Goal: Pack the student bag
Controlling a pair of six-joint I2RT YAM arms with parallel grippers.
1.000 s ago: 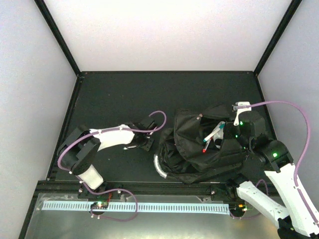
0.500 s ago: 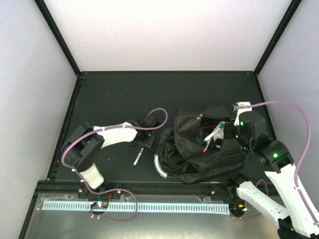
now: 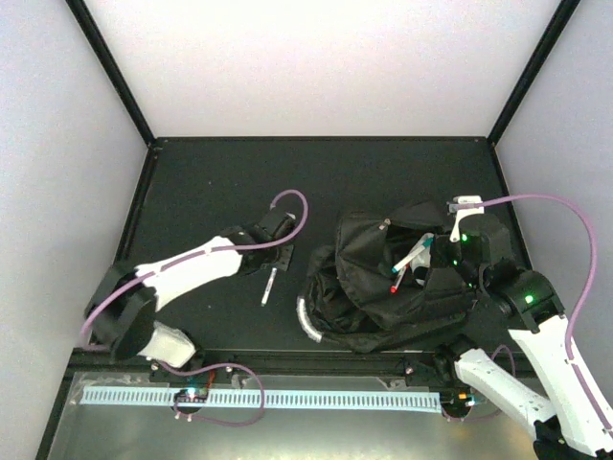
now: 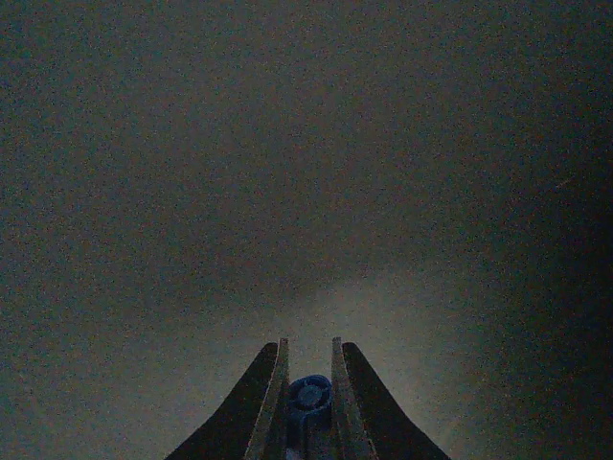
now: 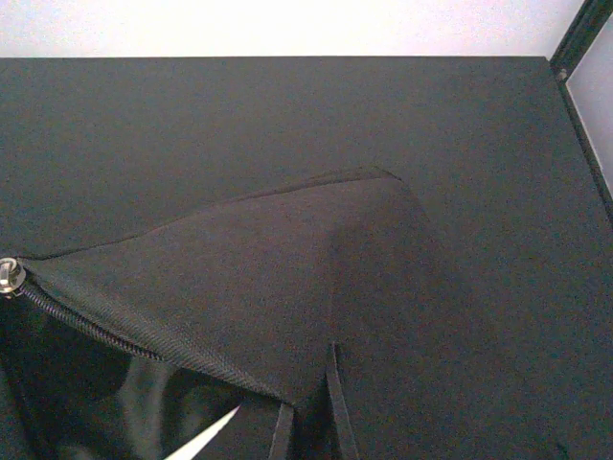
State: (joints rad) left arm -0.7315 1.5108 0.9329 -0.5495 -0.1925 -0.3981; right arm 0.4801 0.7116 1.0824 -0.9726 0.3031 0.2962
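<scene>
The student bag [image 3: 383, 292] is a large black backpack lying at the right of the table, its grey handle [image 3: 305, 321] toward the middle. Its zipped mouth is held up, and several pens [image 3: 407, 264] lie inside. My right gripper [image 3: 433, 257] is shut on the bag's fabric edge [image 5: 287, 287]; in the right wrist view its thin fingers [image 5: 337, 402] pinch the cloth beside the zipper [image 5: 77, 321]. My left gripper [image 3: 279, 261] is shut on a white pen [image 3: 268, 287] left of the bag. In the left wrist view the pen's blue end [image 4: 309, 395] sits between the fingers.
The black table mat [image 3: 211, 182] is fenced by black frame posts and white walls. A pale slotted rail [image 3: 259, 398] runs along the near edge by the arm bases. Purple cables loop over both arms.
The left gripper has closed on the pen. The left arm has stretched out away from its base, carrying the pen a little farther back. The right arm and bag have not moved.
</scene>
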